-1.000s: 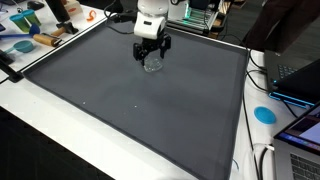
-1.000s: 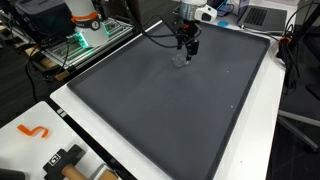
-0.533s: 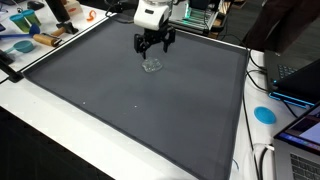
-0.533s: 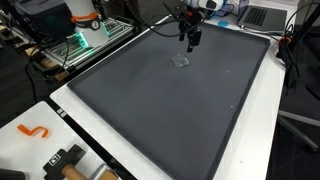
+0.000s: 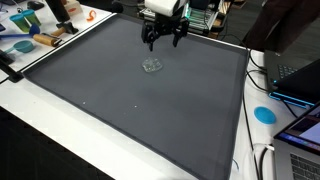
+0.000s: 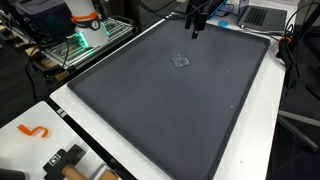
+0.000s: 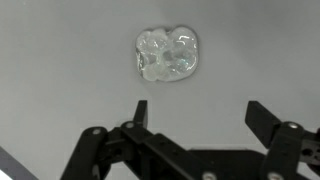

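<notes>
A small clear, crumpled plastic-like object (image 5: 152, 65) lies alone on the dark grey mat (image 5: 120, 100); it also shows on the mat (image 6: 170, 95) as a pale speck, the clear object (image 6: 181, 60). My gripper (image 5: 163, 38) hangs in the air above and behind it, open, with nothing between its fingers. In the wrist view the clear object (image 7: 167, 53) sits well beyond the spread fingertips (image 7: 141, 110) of the gripper (image 7: 197, 112), on bare mat.
White table border (image 5: 60, 140) surrounds the mat. Tools and blue items (image 5: 25, 42) lie at one corner, a blue disc (image 5: 264, 114) and laptops (image 5: 300, 75) along another side. An orange hook (image 6: 33, 131) and a black tool (image 6: 65, 158) rest on the white edge.
The gripper has risen up and away at a slant from around the clear object, which stays on the mat where it was. The jaws stayed open throughout.
</notes>
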Tool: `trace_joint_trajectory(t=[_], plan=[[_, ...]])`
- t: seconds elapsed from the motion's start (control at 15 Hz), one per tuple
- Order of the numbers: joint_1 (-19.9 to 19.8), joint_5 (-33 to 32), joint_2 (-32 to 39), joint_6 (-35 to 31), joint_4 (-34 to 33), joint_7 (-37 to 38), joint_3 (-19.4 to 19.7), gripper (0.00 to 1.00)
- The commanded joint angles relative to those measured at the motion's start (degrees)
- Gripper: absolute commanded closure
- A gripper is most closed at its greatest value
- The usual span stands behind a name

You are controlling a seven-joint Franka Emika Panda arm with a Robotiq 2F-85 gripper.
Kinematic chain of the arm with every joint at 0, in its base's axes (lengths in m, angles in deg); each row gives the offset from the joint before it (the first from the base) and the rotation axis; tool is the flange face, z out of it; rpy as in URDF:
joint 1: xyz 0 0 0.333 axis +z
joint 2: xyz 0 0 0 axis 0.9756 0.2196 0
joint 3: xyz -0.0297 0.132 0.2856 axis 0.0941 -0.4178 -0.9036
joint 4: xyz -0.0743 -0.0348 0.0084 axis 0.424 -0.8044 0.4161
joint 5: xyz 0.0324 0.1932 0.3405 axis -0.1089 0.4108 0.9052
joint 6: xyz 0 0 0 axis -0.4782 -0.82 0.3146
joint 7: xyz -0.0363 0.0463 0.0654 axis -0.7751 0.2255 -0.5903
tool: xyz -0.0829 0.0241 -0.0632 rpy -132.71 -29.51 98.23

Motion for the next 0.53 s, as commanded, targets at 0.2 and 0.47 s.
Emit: trace_joint_trajectory(t=[0.2,0.47], plan=[[4.73,-7.29,1.32,8.51,-5.64,15.23,0.6,0.0],[6.85,-10.57,3.1,13.56,-9.04,22.23,0.55,0.0]])
